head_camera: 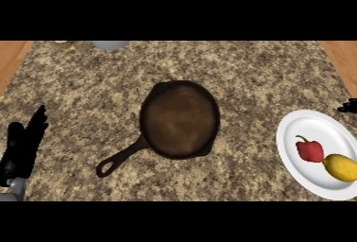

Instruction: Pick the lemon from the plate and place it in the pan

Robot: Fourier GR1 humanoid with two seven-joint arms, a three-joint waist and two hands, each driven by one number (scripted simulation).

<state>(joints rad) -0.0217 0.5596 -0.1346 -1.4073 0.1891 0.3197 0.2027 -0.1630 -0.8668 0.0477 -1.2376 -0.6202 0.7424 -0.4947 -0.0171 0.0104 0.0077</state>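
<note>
Left hand (20, 146): near-left edge of view, fingers straight and up, holding nothing, resting. Leave it out of this.
Lemon (342, 167): near-right part of the white plate (307, 124), touching or just beside a red pepper (310, 151) on its left (cannot tell whether they make contact).
Right hand (348, 106): only a dark sliver at the right edge, just beyond the plate's far rim; cannot tell finger state.
Pan (180, 124): mid-surface, well left of the plate, nothing in it, handle pointing near-left.
Surface (90, 85): speckled stone; bare between plate and pan.
Step in hand: reach and grasp, judged not yet begun.
How to do it well: bring the right hand down over the lemon from the right or near side, away from the pepper, close round its middle, lift above the rim before moving left (lemon is round, likely to roll if nudged).
Placement: aim at the pan's centre, lower before letting go.
</note>
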